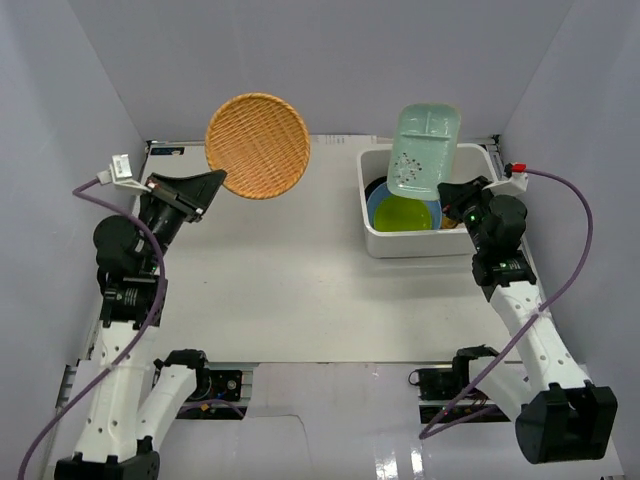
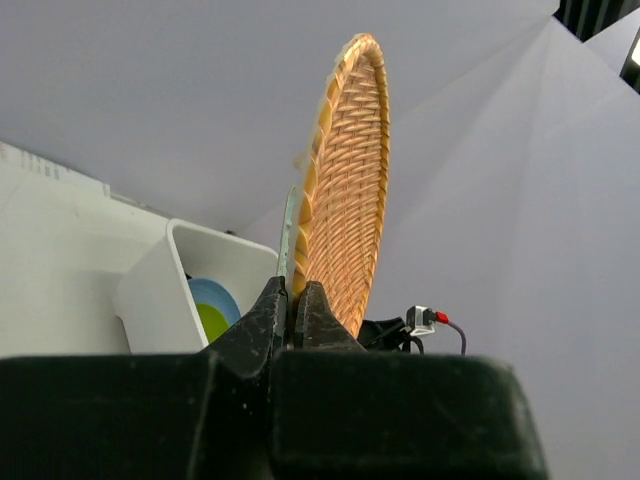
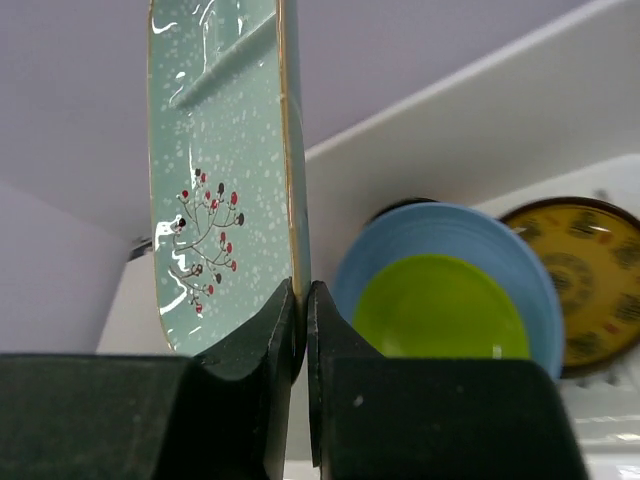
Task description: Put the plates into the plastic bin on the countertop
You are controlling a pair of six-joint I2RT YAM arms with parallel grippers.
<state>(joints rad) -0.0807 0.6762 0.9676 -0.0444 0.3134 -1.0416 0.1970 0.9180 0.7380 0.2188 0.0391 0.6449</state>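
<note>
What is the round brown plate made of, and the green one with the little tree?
The round brown plate looks like woven straw or rattan: criss-cross strands, braided rim, no shine. The green plate looks like glazed ceramic, maybe hard plastic: smooth, shiny, painted berries, thin gold edge.

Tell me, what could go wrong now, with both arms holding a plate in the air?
The right gripper pinches the teal plate by its rim only, over the bin. If it slips, it could land edge-first on the green plate and may chip.
The left gripper holds the woven plate the same way, away from the bin; a slip would likely drop it on the table.
</note>
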